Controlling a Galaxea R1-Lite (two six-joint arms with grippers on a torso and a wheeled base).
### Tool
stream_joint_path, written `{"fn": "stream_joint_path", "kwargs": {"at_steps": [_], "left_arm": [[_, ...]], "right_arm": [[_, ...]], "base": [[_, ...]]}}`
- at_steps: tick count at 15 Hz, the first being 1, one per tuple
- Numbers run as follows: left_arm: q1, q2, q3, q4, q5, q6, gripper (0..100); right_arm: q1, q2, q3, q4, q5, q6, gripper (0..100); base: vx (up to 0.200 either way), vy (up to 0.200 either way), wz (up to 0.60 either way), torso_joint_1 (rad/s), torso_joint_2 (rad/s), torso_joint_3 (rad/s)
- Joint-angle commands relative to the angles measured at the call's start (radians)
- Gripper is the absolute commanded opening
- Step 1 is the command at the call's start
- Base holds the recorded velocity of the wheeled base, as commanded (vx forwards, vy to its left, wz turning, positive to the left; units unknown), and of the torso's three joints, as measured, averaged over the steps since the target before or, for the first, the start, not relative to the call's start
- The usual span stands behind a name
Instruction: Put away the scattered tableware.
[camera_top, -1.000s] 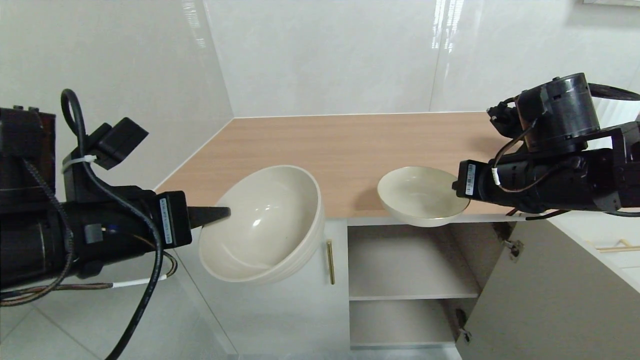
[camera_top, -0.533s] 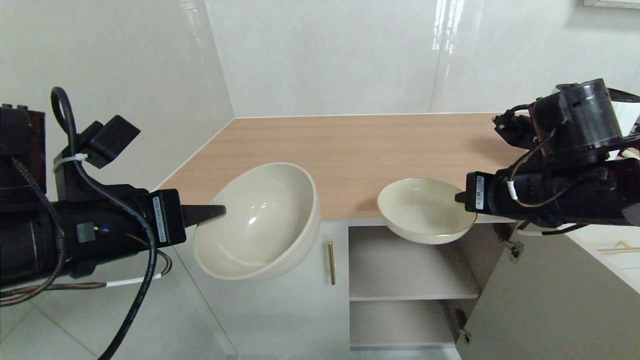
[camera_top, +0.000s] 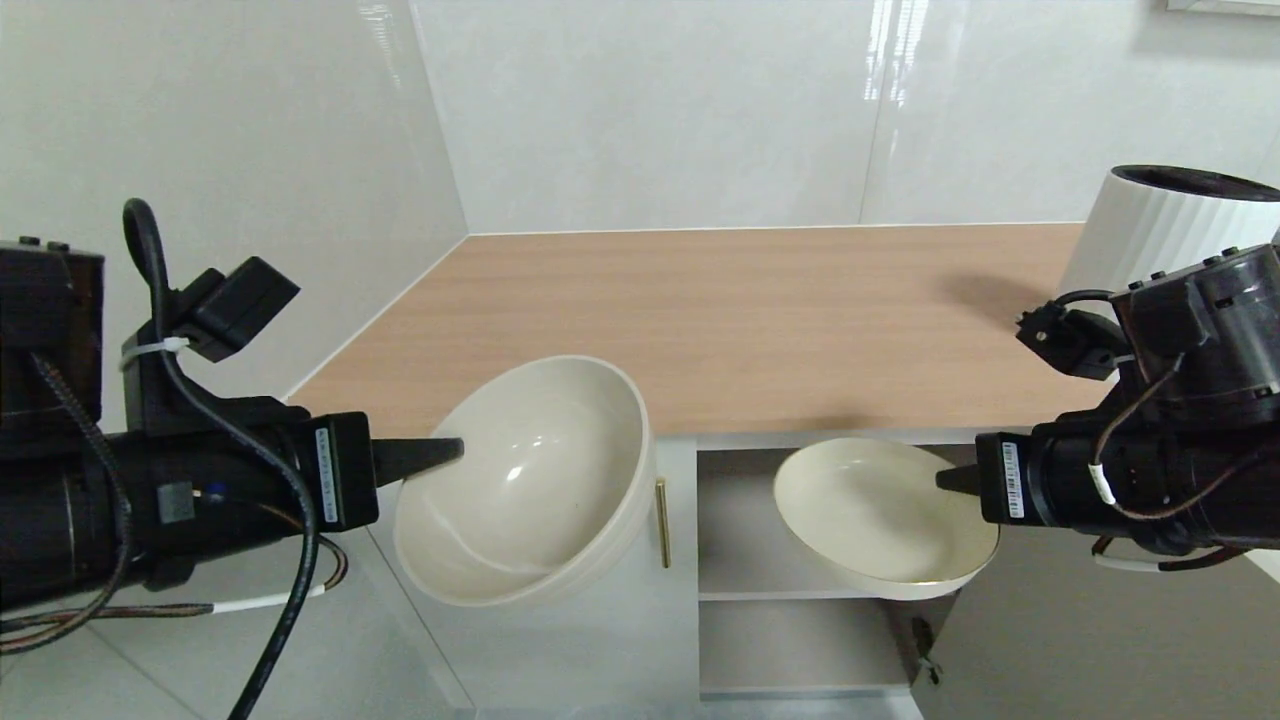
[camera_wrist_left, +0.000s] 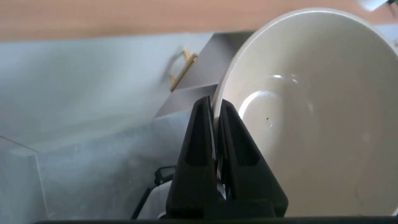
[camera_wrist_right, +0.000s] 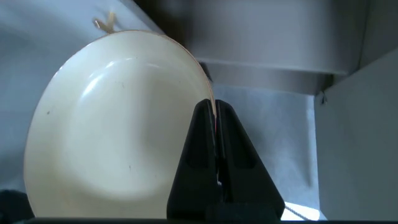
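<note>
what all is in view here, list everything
deep bowl: one, cream, tilted in the air before the closed cabinet door
shallow bowl: one, cream, in the air before the open cabinet's upper shelf
ribbed container: one, white, on the counter's right end
counter: one, wood-brown, above the cabinet
cabinet: one, white, open, under the counter
door handle: one, gold, upright on the closed door
left gripper: black, shut on the deep bowl's rim
right gripper: black, shut on the shallow bowl's rim
</note>
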Motion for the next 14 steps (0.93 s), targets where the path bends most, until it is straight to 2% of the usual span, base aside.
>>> {"fn": "stream_joint_path", "kwargs": {"at_steps": [1,11,14], "left_arm": [[-0.003,0.005,0.004,0.0,0.0,0.0,0],[-0.006,0.005,0.008,0.0,0.0,0.001,0],[-0.006,0.003,0.008,0.0,0.0,0.001,0]], "right_arm": [[0.003,0.009,0.011,-0.004,0.0,0.0,0],[0.026,0.069,0.034,-0.025,0.0,-0.006,0],[0.026,0.107,0.056,-0.078,-0.003,-0.006,0]], "base": [[0.0,0.0,0.0,-0.115,0.3,0.198],[0.0,0.0,0.0,-0.153,0.45,0.292],[0.0,0.0,0.0,-0.102,0.44,0.339]]}}
